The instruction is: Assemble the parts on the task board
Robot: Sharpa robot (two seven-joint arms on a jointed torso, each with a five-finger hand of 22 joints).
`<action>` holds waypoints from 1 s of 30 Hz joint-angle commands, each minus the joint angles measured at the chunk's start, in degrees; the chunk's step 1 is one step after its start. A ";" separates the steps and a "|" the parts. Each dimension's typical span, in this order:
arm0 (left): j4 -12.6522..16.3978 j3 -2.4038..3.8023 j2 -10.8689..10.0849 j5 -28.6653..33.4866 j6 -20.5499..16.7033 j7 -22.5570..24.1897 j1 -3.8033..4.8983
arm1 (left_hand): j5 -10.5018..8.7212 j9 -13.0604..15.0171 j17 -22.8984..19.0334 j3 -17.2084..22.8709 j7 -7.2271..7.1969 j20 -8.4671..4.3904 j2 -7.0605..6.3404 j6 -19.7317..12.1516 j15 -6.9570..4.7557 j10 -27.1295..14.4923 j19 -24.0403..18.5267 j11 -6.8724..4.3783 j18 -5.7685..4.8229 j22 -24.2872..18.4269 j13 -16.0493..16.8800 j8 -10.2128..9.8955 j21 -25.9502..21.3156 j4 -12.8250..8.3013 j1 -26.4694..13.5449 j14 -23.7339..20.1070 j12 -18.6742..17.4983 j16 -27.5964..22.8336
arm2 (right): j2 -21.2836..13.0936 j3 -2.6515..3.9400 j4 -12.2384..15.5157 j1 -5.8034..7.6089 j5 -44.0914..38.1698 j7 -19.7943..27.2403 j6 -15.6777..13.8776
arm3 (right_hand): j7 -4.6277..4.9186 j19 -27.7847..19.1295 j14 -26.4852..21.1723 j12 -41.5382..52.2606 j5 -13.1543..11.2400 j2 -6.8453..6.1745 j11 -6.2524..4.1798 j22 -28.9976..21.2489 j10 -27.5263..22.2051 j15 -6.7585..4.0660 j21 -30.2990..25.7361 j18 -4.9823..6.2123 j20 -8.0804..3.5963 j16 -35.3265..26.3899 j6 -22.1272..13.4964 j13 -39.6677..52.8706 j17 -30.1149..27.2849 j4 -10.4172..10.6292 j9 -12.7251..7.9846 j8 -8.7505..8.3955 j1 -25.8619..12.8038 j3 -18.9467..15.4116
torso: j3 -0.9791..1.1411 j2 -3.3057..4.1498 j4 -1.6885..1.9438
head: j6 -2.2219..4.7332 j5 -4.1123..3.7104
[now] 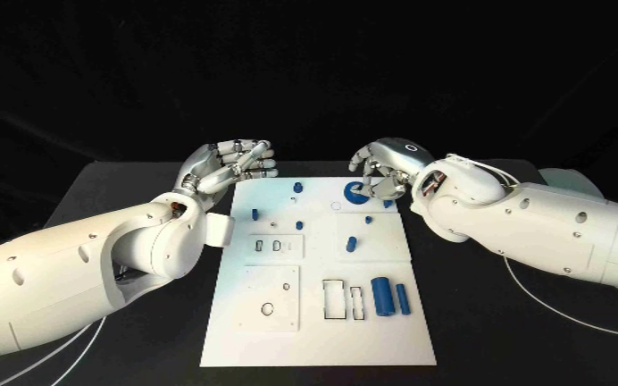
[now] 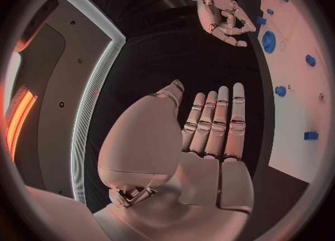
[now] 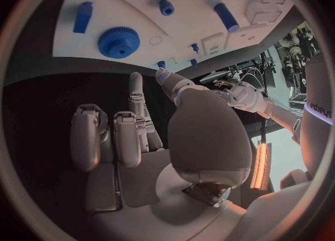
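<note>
The white task board (image 1: pixel 322 332) lies in the middle of the table. A blue gear (image 1: pixel 354 194) stands near its far edge, also seen from the right wrist (image 3: pixel 119 41). Small blue pegs (image 1: pixel 297 187) stand around it, and one peg (image 1: pixel 352 244) stands at mid-board. Two blue cylinders (image 1: pixel 382 294) lie side by side near the front right. My right hand (image 1: pixel 387 167) hovers at the far edge just above the gear, fingers partly curled and apart, holding nothing. My left hand (image 1: pixel 236 164) is off the board's far left corner, its fingers (image 2: pixel 216 121) stretched out and empty.
Rectangular and round recesses (image 1: pixel 341 299) are cut in the board's front half. A raised white plate (image 1: pixel 273 297) with a hole sits at its front left. Black table (image 1: pixel 129 189) surrounds the board. Cables (image 1: pixel 554 297) run by my right arm.
</note>
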 commanded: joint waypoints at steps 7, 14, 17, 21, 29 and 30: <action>-0.02 0.04 -0.10 0.38 1.77 1.11 0.04 | 0.13 -0.09 0.06 -0.09 1.65 0.00 -0.35 0.14 0.25 0.09 0.27 0.17 0.84 -0.06 0.00 -0.38 -0.22 0.08 -0.04 0.15 -0.23 -0.31 | -1.29 0.05 -0.99 0.18 5.51 -0.89 8.02 | 0.11 3.03 4.47 42.44 1.76 3.36 0.28 6.83 -0.10 0.05 4.19 -1.85 0.31 3.62 -2.54 42.37 7.22 5.87 2.29 2.52 5.86 -10.46 | -0.06 0.00 -0.36 | 0.22 -0.43; 0.06 0.05 -0.13 0.37 1.70 1.05 0.04 | 0.14 -0.09 0.07 -0.04 1.62 0.00 -0.27 0.19 0.25 0.13 0.29 0.15 0.85 -0.07 0.01 -0.37 -0.24 0.06 0.00 0.16 -0.25 -0.32 | 1.39 -0.07 -4.54 0.18 5.92 -2.33 8.48 | 0.72 4.49 5.25 54.36 2.44 4.13 0.86 9.70 4.46 0.58 6.25 -2.50 0.89 5.43 -4.15 53.44 11.33 7.84 2.60 3.02 7.62 -12.96 | -0.08 0.04 -0.33 | 0.05 -0.27; 0.06 0.05 -0.04 0.37 1.72 1.03 0.04 | 0.14 -0.09 0.07 -0.04 1.62 0.00 -0.27 0.19 0.25 0.13 0.29 0.15 0.85 -0.07 0.01 -0.37 -0.24 0.06 0.00 0.16 -0.25 -0.32 | 3.04 -0.17 -6.15 0.09 6.08 -2.73 8.37 | 0.86 4.79 5.38 56.06 2.52 4.50 0.98 10.27 5.30 0.70 6.67 -2.63 1.02 5.69 -4.47 55.00 11.99 7.88 2.61 3.04 7.92 -13.23 | -0.05 0.09 -0.10 | -0.08 -0.28; 0.05 0.05 -0.01 0.37 1.71 0.98 0.04 | 0.14 -0.09 0.07 -0.04 1.62 0.00 -0.27 0.19 0.25 0.13 0.29 0.15 0.85 -0.07 0.01 -0.37 -0.24 0.06 0.00 0.16 -0.25 -0.32 | 4.60 -0.28 -7.57 -0.05 6.21 -3.02 8.17 | 0.92 4.92 5.44 56.85 2.80 4.74 1.05 10.52 5.68 0.77 6.86 -2.69 1.09 5.82 -4.54 55.73 12.31 7.90 2.64 3.11 8.03 -13.30 | -0.03 0.20 0.02 | -0.06 -0.33; -0.03 0.05 0.04 0.36 1.72 0.86 0.05 | 0.14 -0.09 0.07 -0.04 1.62 0.00 -0.27 0.19 0.25 0.13 0.29 0.15 0.85 -0.07 0.01 -0.37 -0.24 0.06 0.00 0.16 -0.25 -0.32 | 6.53 -0.40 -9.62 -0.19 6.73 -3.93 9.83 | 1.03 5.20 5.59 57.58 3.03 5.11 1.16 11.04 5.97 0.88 7.24 -2.82 1.19 6.08 -4.82 56.41 13.01 7.93 2.62 3.09 8.07 -13.35 | -0.04 0.22 -0.03 | -0.16 -0.49; -0.03 0.05 0.05 0.36 1.70 0.80 0.05 | 0.14 -0.09 0.07 -0.04 1.62 0.00 -0.27 0.19 0.25 0.13 0.29 0.15 0.85 -0.07 0.01 -0.37 -0.24 0.06 0.00 0.16 -0.25 -0.32 | 6.67 -0.41 -9.79 -0.21 6.79 -4.01 10.13 | 1.05 5.21 5.61 58.12 3.04 5.21 1.18 11.07 6.32 0.91 7.27 -2.83 1.21 6.12 -4.84 56.90 13.11 7.91 2.63 3.11 8.10 -13.33 | -0.03 0.23 -0.02 | -0.16 -0.51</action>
